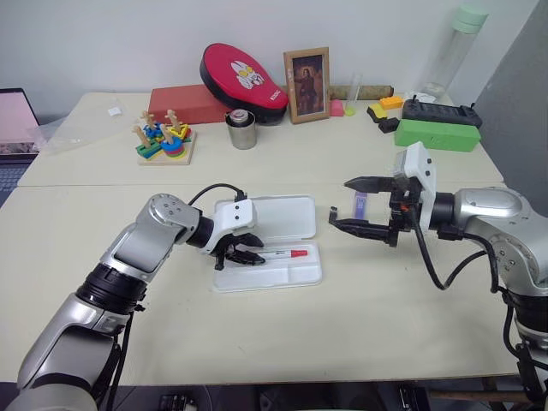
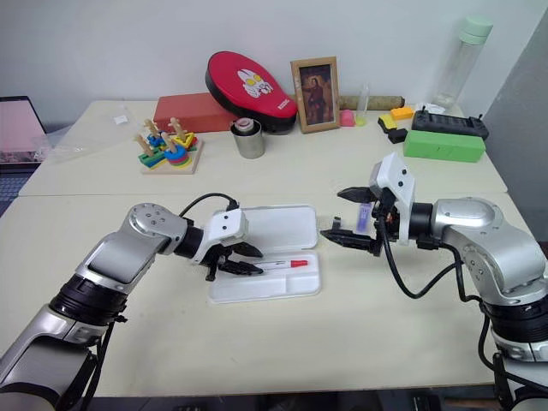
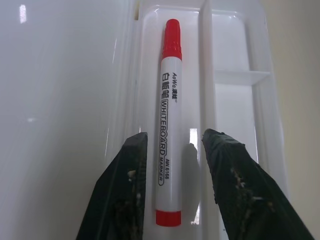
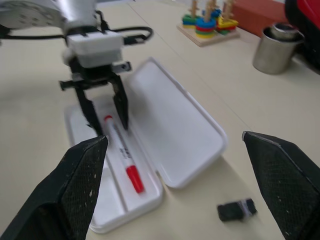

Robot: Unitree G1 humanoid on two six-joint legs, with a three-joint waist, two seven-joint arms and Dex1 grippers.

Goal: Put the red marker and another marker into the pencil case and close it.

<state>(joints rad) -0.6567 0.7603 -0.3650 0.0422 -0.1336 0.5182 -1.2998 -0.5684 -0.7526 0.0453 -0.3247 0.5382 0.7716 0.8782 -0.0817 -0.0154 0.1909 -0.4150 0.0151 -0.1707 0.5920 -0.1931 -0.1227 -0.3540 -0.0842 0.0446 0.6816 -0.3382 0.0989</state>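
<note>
An office or lab corner: a pale cream desk (image 1: 411,325) against a white wall, a wood-framed picture (image 1: 307,85), a steel cup (image 1: 241,130).

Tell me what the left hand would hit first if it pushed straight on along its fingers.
Most likely the red marker, lying in the open pencil case tray between the left hand's open fingers, or the tray floor right under it; depth is hard to judge.

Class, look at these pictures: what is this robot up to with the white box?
The pencil case lies open on the table. The red marker rests in its tray, with the left gripper open over the marker's tail end, fingers either side. The right gripper is open near the purple highlighter. The lid is not yet closed.
</note>
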